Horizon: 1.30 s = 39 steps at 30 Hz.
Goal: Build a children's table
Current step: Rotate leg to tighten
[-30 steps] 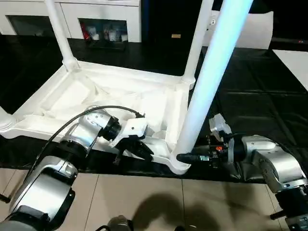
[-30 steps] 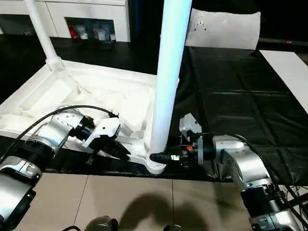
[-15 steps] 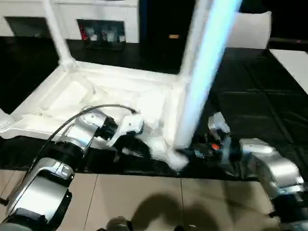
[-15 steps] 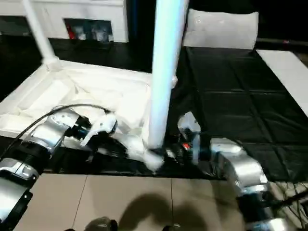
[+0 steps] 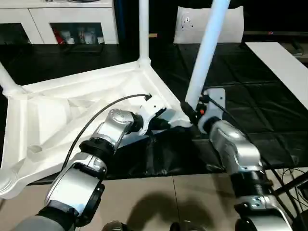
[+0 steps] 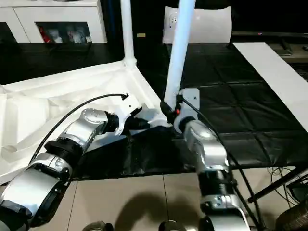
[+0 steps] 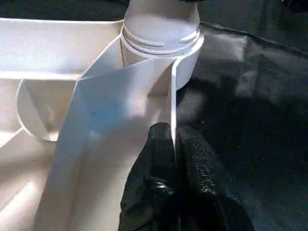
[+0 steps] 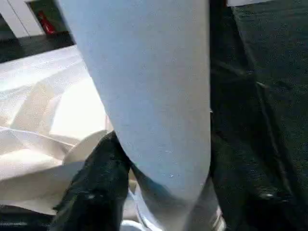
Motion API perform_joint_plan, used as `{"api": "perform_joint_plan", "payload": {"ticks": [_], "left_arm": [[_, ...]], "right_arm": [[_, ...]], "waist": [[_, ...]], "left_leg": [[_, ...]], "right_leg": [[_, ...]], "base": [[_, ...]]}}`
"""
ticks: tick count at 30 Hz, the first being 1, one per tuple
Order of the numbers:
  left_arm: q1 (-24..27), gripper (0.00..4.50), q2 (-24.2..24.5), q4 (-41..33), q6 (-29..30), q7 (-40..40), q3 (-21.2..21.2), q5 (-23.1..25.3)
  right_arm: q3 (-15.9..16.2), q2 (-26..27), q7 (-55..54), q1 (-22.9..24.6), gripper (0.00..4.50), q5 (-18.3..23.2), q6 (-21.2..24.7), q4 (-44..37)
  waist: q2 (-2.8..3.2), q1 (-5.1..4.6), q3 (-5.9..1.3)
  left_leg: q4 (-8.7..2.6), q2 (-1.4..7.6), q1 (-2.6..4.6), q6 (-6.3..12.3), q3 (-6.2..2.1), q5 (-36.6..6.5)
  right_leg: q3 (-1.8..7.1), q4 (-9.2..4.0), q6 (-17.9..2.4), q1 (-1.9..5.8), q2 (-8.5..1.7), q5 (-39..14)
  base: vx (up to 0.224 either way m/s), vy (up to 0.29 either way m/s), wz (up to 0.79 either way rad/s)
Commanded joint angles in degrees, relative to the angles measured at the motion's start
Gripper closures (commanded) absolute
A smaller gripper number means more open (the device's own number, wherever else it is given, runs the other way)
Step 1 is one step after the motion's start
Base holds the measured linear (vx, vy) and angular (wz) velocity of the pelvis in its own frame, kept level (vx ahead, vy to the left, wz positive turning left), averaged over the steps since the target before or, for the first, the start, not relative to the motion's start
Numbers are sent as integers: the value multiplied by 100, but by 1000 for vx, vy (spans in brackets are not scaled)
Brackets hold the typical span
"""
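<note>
so, operator, you have one tabletop (image 5: 72, 110) lying upside down on the black-covered surface (image 5: 250, 96), ribbed underside up, its near corner toward the robot. count three legs standing in its corner sockets: one leg (image 5: 207, 48) at the near right corner, a second leg (image 5: 143, 29) at the far corner, and the base of a third leg (image 5: 7, 82) at the left edge of the head views. a fourth corner socket (image 5: 6, 180) at the lower left of the head views is at the frame edge, and you cannot tell whether it holds a leg.

your left claw (image 7: 174, 154) is pressed together on the tabletop's thin raised rim, one black finger on each side of the wall, just beside the near right corner socket (image 7: 161, 43). your right claw (image 5: 188, 111) sits at the foot of the near right leg; in the right wrist view one black finger (image 8: 94, 187) lies against the side of the leg (image 8: 154, 96), and the other side of the leg is in shadow, so you cannot tell whether the claw is pinching it.

behind the surface stands one white cabinet (image 5: 62, 19) with items in its openings; whatever is printed on them is too small to read. one white panel (image 5: 209, 24) leans behind the near right leg. one white board strip (image 5: 279, 62) lies on the right side of the surface.
</note>
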Motion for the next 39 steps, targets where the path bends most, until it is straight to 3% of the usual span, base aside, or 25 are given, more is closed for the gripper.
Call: {"api": "perform_joint_plan", "payload": {"ticks": [1, 3, 9, 10, 11, 13, 14, 16, 20, 23, 26, 31, 39], "left_arm": [[-216, 450, -61, -197, -86, -42, 37, -20], [-161, 450, 47, -239, -181, -231, -33, 21], [15, 450, 357, -350, -604, -843, -258, 107], [112, 450, 527, -425, -904, -1289, -400, 131], [172, 450, 633, -478, -1079, -1580, -488, 141], [225, 450, 767, -511, -1213, -1895, -587, 173], [235, 450, 810, -510, -1273, -1975, -615, 189], [267, 450, 902, -534, -1367, -2290, -645, 156], [303, 450, 1106, -684, -1571, -3291, -796, -48], [311, 450, 1190, -763, -1579, -3663, -903, -83], [301, 450, 1230, -878, -1603, -4127, -980, -137], [299, 450, 1276, -1010, -1659, -4304, -1224, -212], [318, 450, 1304, -1082, -1601, -4304, -1264, -253]], "right_arm": [[192, 195, 133, -41, 172, 79, 53, 81], [209, 116, 281, -1, 143, 83, -57, -2], [321, -276, 883, 249, 97, 107, -218, -324], [358, -545, 1352, 396, 90, 191, -319, -467], [411, -735, 1679, 498, 70, 230, -381, -567], [480, -1003, 2115, 636, 56, 287, -372, -714], [508, -1100, 2277, 685, 48, 319, -336, -778], [577, -1351, 2703, 801, 30, 398, -270, -933], [846, -2093, 4027, 1021, 30, 682, -155, -1316], [948, -2318, 4508, 1065, 30, 800, -165, -1409], [1091, -2586, 5160, 1089, 30, 994, -40, -1512], [1323, -2795, 5710, 1045, 74, 1100, 70, -1520], [1426, -2780, 5855, 1019, 127, 1161, 149, -1533]], "waist": [[-21, 58, -501], [-23, 55, -499], [-36, 68, -472], [-15, 70, -470], [-39, 113, -462], [-24, 131, -467], [-11, 168, -445], [-9, 213, -434], [-13, 295, -432], [-43, 322, -436], [-26, 385, -430], [-34, 427, -432], [-44, 496, -440]], "left_leg": [[-331, 149, 52, 339, -53, -570], [-328, 156, 47, 415, -52, -500], [-335, 163, 50, 431, -46, -674], [-338, 177, 58, 422, -49, -689], [-336, 183, 61, 444, -47, -787], [-342, 202, 82, 443, -41, -795], [-346, 217, 116, 419, -28, -926], [-361, 220, 116, 338, -38, -1096], [-369, 242, 116, 313, -40, -1167], [-355, 235, 95, 351, -31, -1147], [-346, 245, 109, 365, -23, -1129], [-358, 259, 104, 339, -40, -1175], [-359, 254, 99, 295, -45, -1121]], "right_leg": [[278, -378, -1300, 395, -448, -506], [273, -355, -1386, 397, -443, -285], [284, -388, -1332, 410, -464, -571], [281, -384, -1359, 395, -466, -576], [283, -412, -1309, 414, -471, -673], [292, -385, -1327, 386, -463, -616], [294, -415, -1330, 346, -462, -754], [288, -433, -1269, 356, -479, -1094], [283, -429, -1241, 358, -480, -1160], [279, -422, -1269, 356, -502, -1165], [274, -445, -1249, 334, -506, -1344], [263, -437, -1227, 330, -504, -1412], [257, -431, -1190, 328, -514, -1423]], "base": [[0, 0, 0], [0, 0, 0], [0, 0, 0], [0, 0, 0], [0, 0, 0], [0, 0, 0], [0, 0, 0], [0, 0, 0], [0, 0, 0], [0, 0, 0], [0, 0, 0], [0, 0, 0], [0, 0, 0]]}}
